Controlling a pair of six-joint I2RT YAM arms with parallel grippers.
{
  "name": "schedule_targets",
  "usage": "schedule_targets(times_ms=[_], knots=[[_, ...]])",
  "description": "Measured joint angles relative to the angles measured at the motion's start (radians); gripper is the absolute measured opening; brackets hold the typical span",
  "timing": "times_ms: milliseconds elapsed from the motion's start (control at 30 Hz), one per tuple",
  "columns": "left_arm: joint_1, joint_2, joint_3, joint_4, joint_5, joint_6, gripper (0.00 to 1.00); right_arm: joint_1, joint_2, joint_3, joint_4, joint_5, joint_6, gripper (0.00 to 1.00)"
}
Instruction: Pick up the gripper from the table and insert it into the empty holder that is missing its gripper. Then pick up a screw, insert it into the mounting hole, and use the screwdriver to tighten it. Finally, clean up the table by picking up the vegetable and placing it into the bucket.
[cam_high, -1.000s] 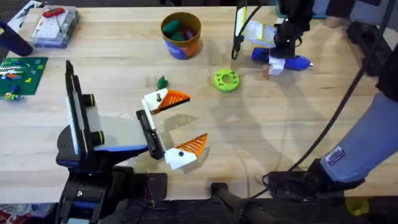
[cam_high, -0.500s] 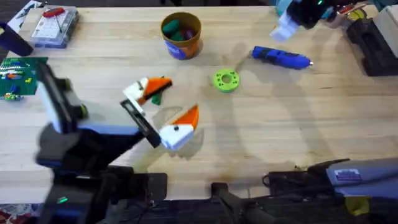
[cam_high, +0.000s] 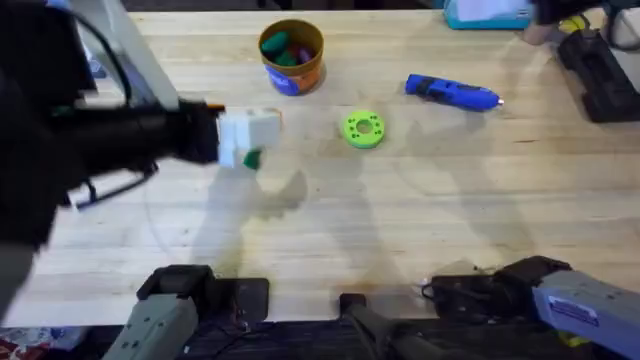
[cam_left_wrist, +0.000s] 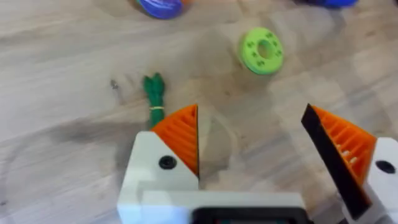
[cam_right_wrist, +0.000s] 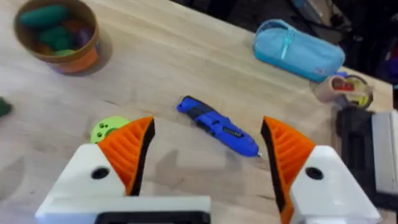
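Left gripper (cam_left_wrist: 255, 155) open, empty, poised above the vegetable (cam_left_wrist: 154, 99) — lying on the bare table (cam_high: 400, 230) just beyond the left-hand orange pad, long axis running away from the fingers, leafy end farthest. Left arm clearly nearer; overhead, vegetable (cam_high: 251, 158) peeking from under the raised gripper. Bucket (cam_high: 291, 55) farther off, up-table. Right gripper (cam_right_wrist: 205, 155) open, held high over the screwdriver (cam_right_wrist: 217, 126). Versus half a second earlier — left arm risen toward the camera; screwdriver unmoved.
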Motion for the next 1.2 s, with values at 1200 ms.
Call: schedule_targets(times_ms=[1200], knots=[[-0.215,0.597,0.096,-0.065,-0.489,0.018,0.987,0.003,-0.408,-0.337,-0.336,-0.001,0.317,0.992]])
